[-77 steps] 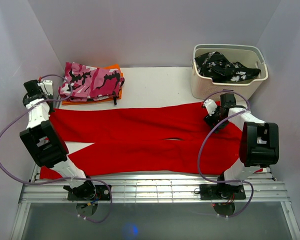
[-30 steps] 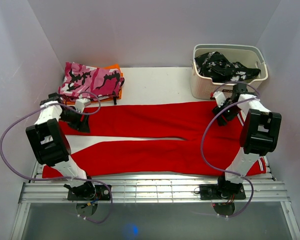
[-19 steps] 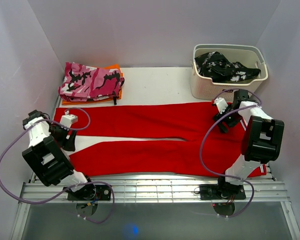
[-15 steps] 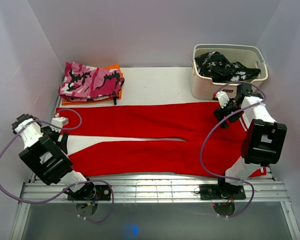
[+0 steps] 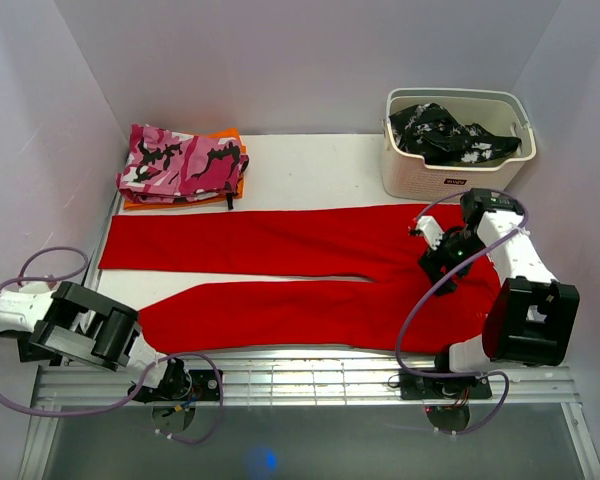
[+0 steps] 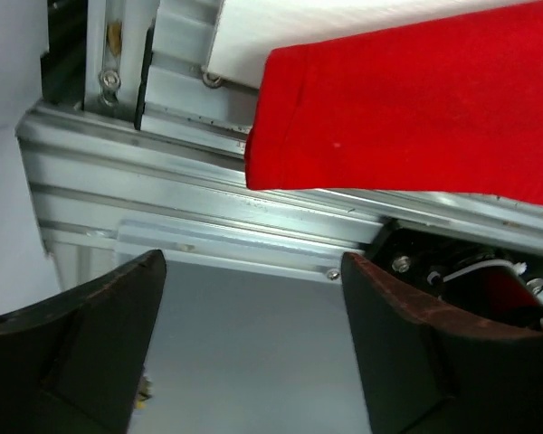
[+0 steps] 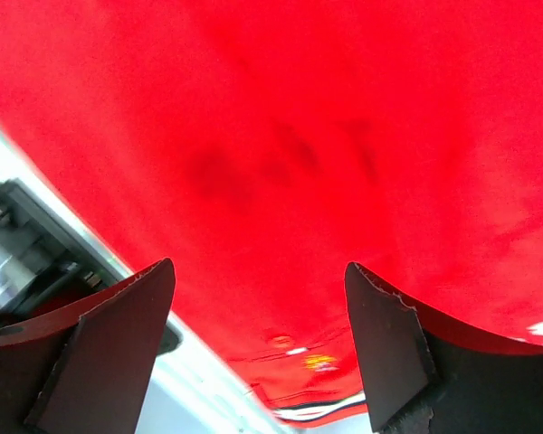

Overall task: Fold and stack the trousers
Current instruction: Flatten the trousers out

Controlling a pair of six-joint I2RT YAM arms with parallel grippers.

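The red trousers (image 5: pixel 310 275) lie flat on the table, both legs pointing left and the waist at the right. My right gripper (image 5: pixel 438 265) hovers open over the waist area; in its wrist view the right gripper (image 7: pixel 259 267) has only red cloth below it, and the white-striped waistband (image 7: pixel 344 411) lies near the front edge. My left arm (image 5: pixel 80 335) is swung out to the front-left corner. Its gripper (image 6: pixel 252 262) is open over grey floor beyond the rail, empty. The near leg's cuff (image 6: pixel 281 117) lies up and to the right of it.
A pink camouflage garment (image 5: pixel 180 160) sits folded on an orange one at the back left. A white basket (image 5: pixel 410 178) at the back right holds a black-and-white garment (image 5: pixel 450 132). An aluminium rail (image 5: pixel 300 385) runs along the table's front edge. Walls close in on both sides.
My left arm swung from the far leg's end out past the front-left corner. My right gripper moved from the waist's back edge toward the front. Both grippers opened wider.
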